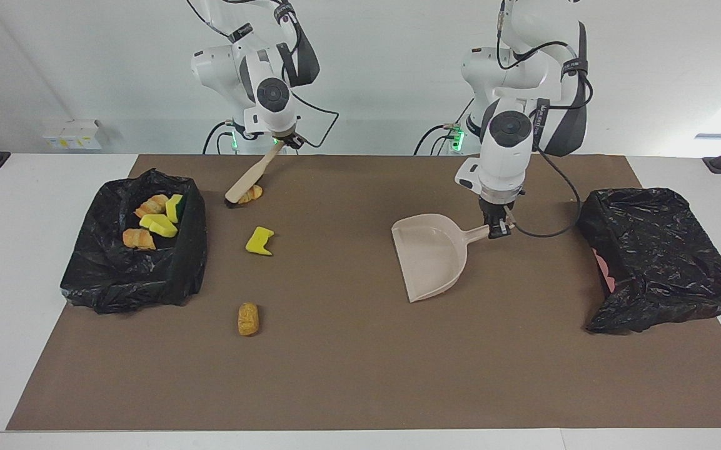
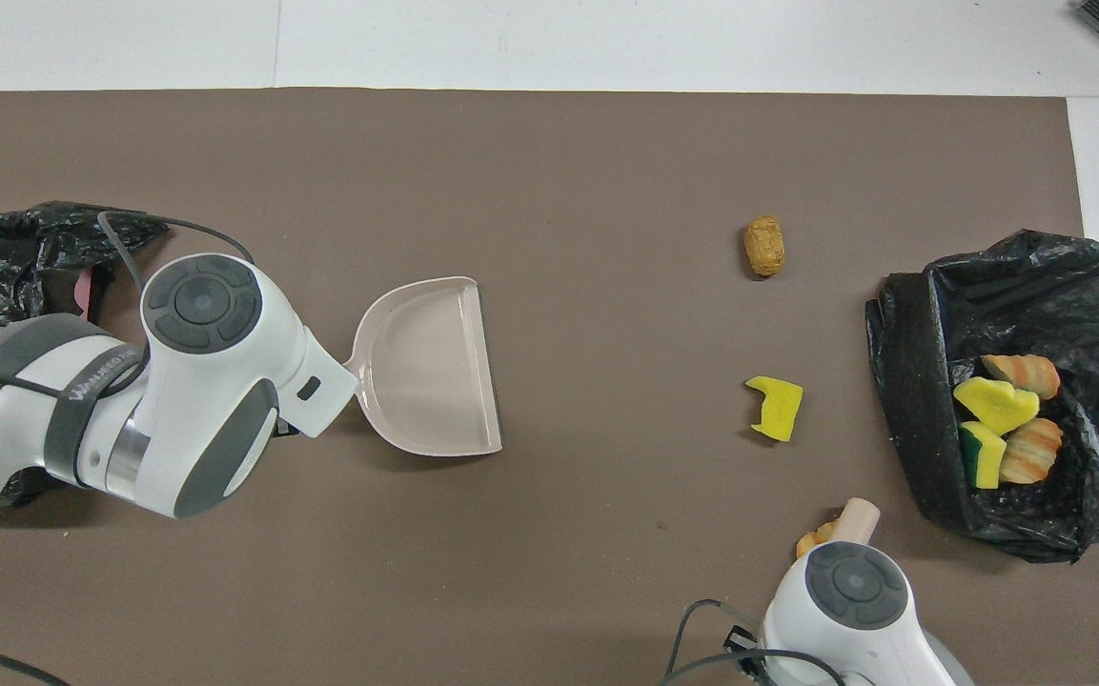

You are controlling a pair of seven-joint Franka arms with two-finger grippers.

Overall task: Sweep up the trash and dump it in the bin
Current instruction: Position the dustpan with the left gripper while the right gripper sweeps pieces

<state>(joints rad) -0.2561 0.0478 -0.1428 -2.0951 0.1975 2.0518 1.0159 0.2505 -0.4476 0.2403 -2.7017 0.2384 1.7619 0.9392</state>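
Observation:
My right gripper is shut on the beige handle of a brush. The brush's dark head rests on the mat against an orange-tan croissant. A yellow sponge chunk lies farther from the robots, and a bread roll farther still. My left gripper is shut on the handle of the beige dustpan, which is held tilted mid-table with nothing in it. The black-bagged bin at the right arm's end holds several pieces: croissants, yellow sponges and a green-and-yellow sponge.
A second black-bagged bin sits at the left arm's end with something pink inside. A brown mat covers the white table. In the overhead view the left wrist hides the dustpan's handle.

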